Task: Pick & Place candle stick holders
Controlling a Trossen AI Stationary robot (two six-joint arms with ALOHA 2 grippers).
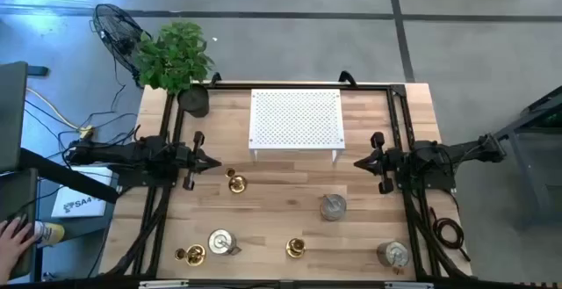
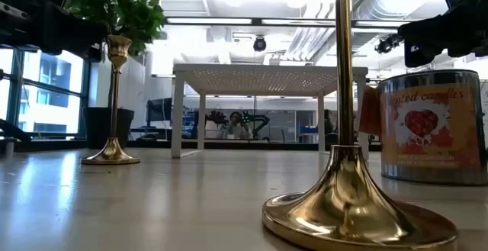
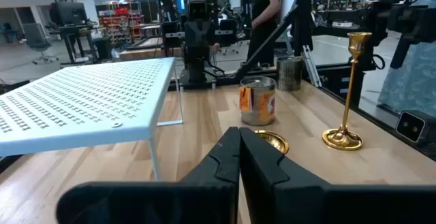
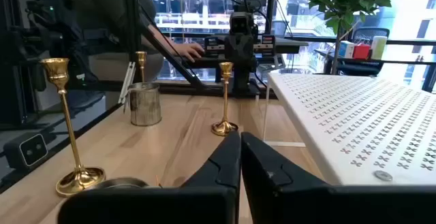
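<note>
The left gripper hangs over the table's left side with its fingers pressed together on nothing, and the right gripper mirrors it on the right side, fingers likewise together and empty. Between them stands the white perforated shelf, set toward the back edge of the wooden table.

The six holders lie in the front half. One gold stick stands just in front of the left gripper's tip. A second gold stick and a silver cylinder stand close together near the front edge at left; whether they touch is hard to judge. A third gold stick stands near the front centre. A silver cylinder stands in open wood ahead of the right gripper, and another stands by the front right corner.

Bare wood lies between the shelf legs and the holders.
</note>
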